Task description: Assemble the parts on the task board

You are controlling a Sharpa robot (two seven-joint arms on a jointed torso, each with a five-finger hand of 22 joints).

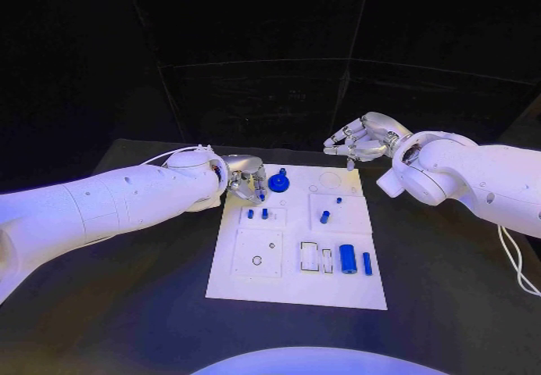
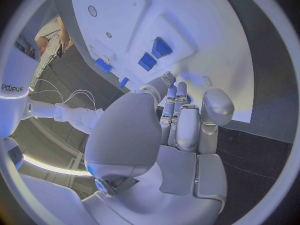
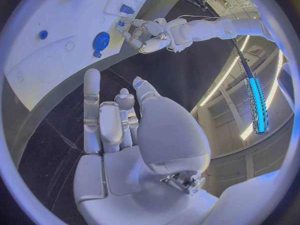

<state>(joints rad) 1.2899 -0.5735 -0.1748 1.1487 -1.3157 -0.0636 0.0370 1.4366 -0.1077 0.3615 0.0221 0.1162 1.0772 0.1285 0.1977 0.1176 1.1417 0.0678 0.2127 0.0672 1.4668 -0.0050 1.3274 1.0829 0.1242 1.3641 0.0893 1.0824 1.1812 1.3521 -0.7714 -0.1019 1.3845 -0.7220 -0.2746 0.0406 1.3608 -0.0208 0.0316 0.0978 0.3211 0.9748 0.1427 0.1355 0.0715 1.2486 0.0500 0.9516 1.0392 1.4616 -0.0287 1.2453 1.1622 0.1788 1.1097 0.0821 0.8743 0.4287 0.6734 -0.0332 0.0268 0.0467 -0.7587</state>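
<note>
The white task board lies in the middle of the table. A blue round knob part stands near its far edge. My left hand hovers just left of the knob, fingers loosely curled and holding a small blue peg at the tips; the right wrist view shows this left hand beside the knob. Two short blue pegs stand below it, also seen from the left wrist as pegs. My right hand hangs over the board's far right corner, fingers apart and empty.
More blue parts sit on the board: a peg, a small stud, a thick cylinder and a thin pin. A rectangular slot and a round hole are open. A white cable trails at the right.
</note>
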